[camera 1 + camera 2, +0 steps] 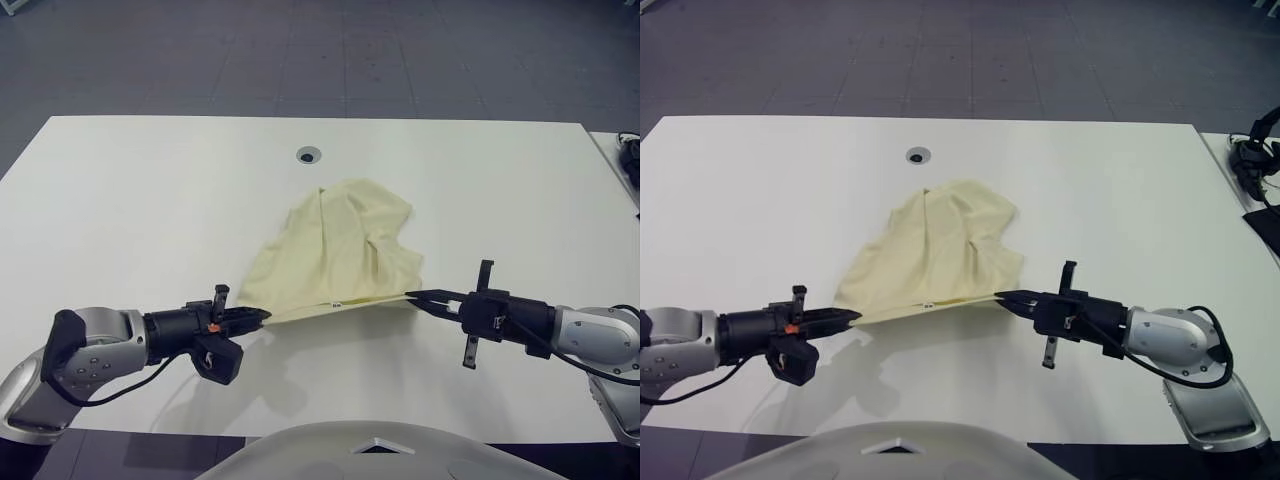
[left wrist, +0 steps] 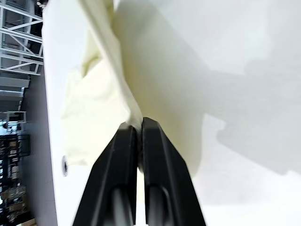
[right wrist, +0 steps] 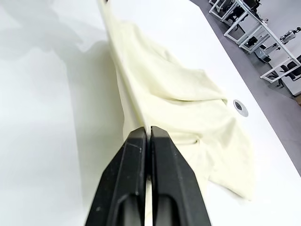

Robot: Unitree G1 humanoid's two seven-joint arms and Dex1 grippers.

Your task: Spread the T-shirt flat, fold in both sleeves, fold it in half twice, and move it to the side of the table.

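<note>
The step in hand is, by my judgement, the first one, spreading flat: the T-shirt [image 1: 340,245] is a crumpled heap lying directly on the table [image 1: 140,190], in no box or basket, a little nearer to the robot than the round cable hole [image 1: 309,154] and slightly to the right of it. On the side of the heap away from the hole, one stretched edge [image 1: 335,304] runs as a tight line between the two arms. The left gripper [image 1: 262,315] holds the end that is left of the hole, and the right gripper [image 1: 412,295] holds the end that is right of it. Both pairs of jaws are pressed together on the cloth, as the wrist views show. The sleeves I cannot tell apart in the folds, so nothing of the folding is done yet. The next move probably calls for lifting this edge and carrying it toward and past the hole while keeping it tight, so that the cloth hangs open, then lowering it to the table before the jaws let go; if one side pulls harder, the cloth may slip or lie crooked
</note>
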